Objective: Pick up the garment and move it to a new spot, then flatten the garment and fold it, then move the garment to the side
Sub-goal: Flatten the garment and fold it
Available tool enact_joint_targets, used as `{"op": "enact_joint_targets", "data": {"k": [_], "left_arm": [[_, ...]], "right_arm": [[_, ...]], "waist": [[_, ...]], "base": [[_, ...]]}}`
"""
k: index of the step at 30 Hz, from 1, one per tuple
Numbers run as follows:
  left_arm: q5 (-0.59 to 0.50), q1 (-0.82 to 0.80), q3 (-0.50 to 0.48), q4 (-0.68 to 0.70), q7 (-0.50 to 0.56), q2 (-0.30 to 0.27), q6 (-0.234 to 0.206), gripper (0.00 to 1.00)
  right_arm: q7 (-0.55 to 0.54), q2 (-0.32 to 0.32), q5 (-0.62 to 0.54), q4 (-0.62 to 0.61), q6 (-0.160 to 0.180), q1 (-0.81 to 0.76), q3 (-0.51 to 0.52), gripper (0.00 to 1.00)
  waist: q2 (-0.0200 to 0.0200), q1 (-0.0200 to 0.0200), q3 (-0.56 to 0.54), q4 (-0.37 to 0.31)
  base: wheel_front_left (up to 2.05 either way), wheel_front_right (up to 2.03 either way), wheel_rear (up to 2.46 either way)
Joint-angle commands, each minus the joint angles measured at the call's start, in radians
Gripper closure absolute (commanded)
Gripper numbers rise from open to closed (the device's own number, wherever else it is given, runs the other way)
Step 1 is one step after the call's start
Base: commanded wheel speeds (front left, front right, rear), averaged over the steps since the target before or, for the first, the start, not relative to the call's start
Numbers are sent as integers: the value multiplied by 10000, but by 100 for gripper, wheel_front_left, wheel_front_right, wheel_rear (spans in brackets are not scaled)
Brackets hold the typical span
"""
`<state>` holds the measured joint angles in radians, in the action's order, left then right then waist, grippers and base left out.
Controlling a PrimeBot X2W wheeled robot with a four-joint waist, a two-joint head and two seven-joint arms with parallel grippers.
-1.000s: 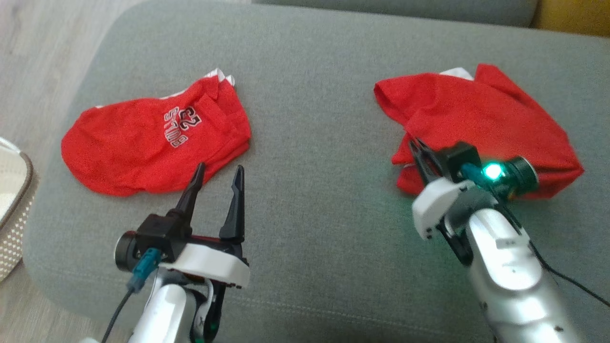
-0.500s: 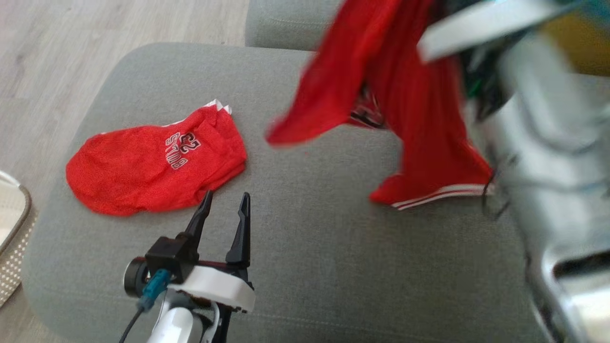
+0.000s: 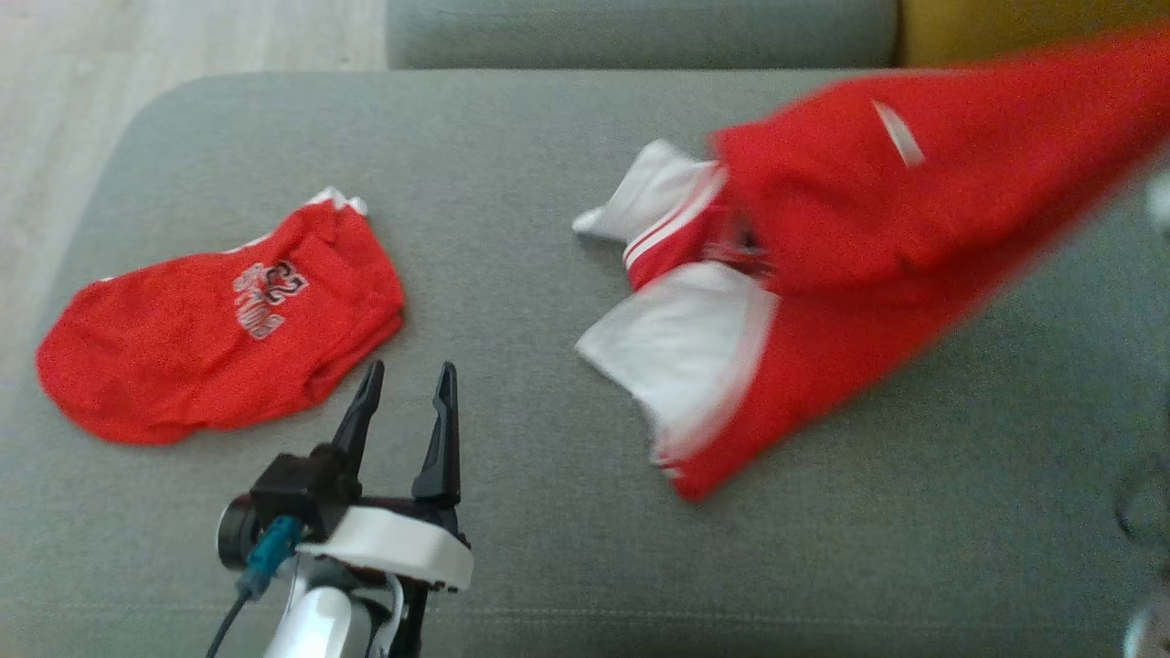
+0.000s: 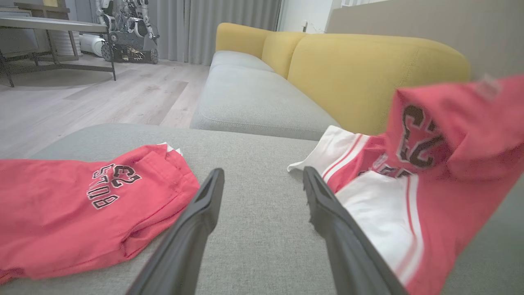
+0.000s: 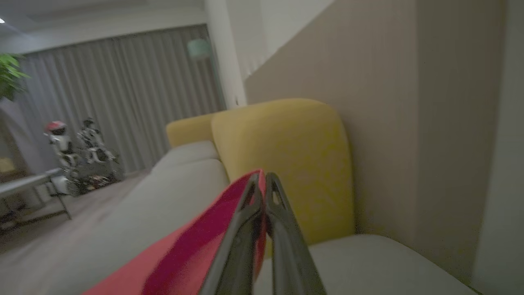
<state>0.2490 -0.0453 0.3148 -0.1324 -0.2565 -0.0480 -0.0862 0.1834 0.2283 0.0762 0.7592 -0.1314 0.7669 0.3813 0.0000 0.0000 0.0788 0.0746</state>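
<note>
**A:** Right gripper (image 5: 264, 179) is pinched shut on the red jersey (image 3: 850, 228), which is draped half-lifted over the grey cushion's (image 3: 512, 164) right side. Tips?

**B:** Lay it clear of the folded red garment (image 3: 201, 356). The left gripper (image 3: 410, 370) is wide open, so use it.

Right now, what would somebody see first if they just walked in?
The big red and white jersey, blurred, stretches from the upper right down toward the grey cushion, pinched in the shut right gripper. A second red garment lies bunched at the left, with the open left gripper beside it.

"23" on lifted red garment (image 4: 438, 200)
</note>
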Motion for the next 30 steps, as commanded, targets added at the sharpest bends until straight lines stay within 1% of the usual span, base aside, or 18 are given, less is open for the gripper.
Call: {"op": "enact_joint_targets", "data": {"k": [1, 2, 3, 4, 5, 7, 8, 10, 12, 14, 18, 22, 27, 30], "left_arm": [[-91, -559, -331, 362, -53, -22, 39, 0], [-113, -611, -342, 356, -53, -22, 63, 0], [-140, -661, -345, 342, -53, -22, 94, 0], [-167, -710, -342, 321, -53, -22, 125, 0], [-191, -757, -345, 304, -53, -22, 152, 0], [-217, -823, -388, 279, -53, -22, 172, 0], [-225, -847, -414, 269, -53, -22, 178, 0], [-240, -901, -452, 241, -53, -22, 203, 0], [-245, -937, -477, 230, -53, -22, 218, 0], [-238, -955, -497, 254, -53, -22, 203, 0], [-196, -961, -498, 369, -53, -22, 172, 0], [-115, -897, -416, 474, -53, -22, 144, 0], [-111, -698, -361, 533, -53, -22, 127, 0], [-131, -529, -336, 561, -53, -22, 100, 0]], "right_arm": [[-194, 62, -376, -217, 7, 148, 124, 100], [-517, 175, -1003, -28, 7, -176, 728, 100], [-724, 159, -1556, 20, 7, -401, 1295, 52], [-974, 2, -1966, 43, 7, -559, 1826, 0], [-1093, -154, -2412, -48, 7, -696, 2179, 0], [-1233, -669, -2953, -306, 7, -812, 2675, 0], [-1252, -898, -3116, -434, 7, -832, 2763, 0], [-1102, -1214, -3300, -700, 7, -852, 2564, 0], [-835, -1473, -3225, -1000, 7, -945, 1984, 0], [-607, -1621, -2899, -1251, 7, -1105, 1112, 0], [-230, -1743, -1587, -1989, 7, -1820, -802, 0], [-13, -1771, -414, -3210, 7, -3108, -2474, 0], [209, -1777, 320, -4652, 7, -4940, -3562, 0], [192, -1778, 456, -5082, 7, -5749, -3951, 0]], "waist": [[0, 0, 279, -265], [0, 0, 365, -350], [0, 0, 446, -424], [0, 0, 514, -493], [0, 0, 576, -564], [0, 0, 640, -711], [0, 0, 662, -781], [0, 0, 671, -904], [0, 0, 618, -1013], [0, 0, 547, -1107], [0, 0, 348, -1208], [0, 0, 137, -1201], [0, 0, -59, -1121], [0, 0, -68, -1085]], "base": [[0, 0, 0], [0, 0, 0], [0, 0, 0], [0, 0, 0], [0, 0, 0], [0, 0, 0], [0, 0, 0], [0, 0, 0], [0, 0, 0], [0, 0, 0], [0, 0, 0], [0, 0, 0], [0, 0, 0], [0, 0, 0]]}}
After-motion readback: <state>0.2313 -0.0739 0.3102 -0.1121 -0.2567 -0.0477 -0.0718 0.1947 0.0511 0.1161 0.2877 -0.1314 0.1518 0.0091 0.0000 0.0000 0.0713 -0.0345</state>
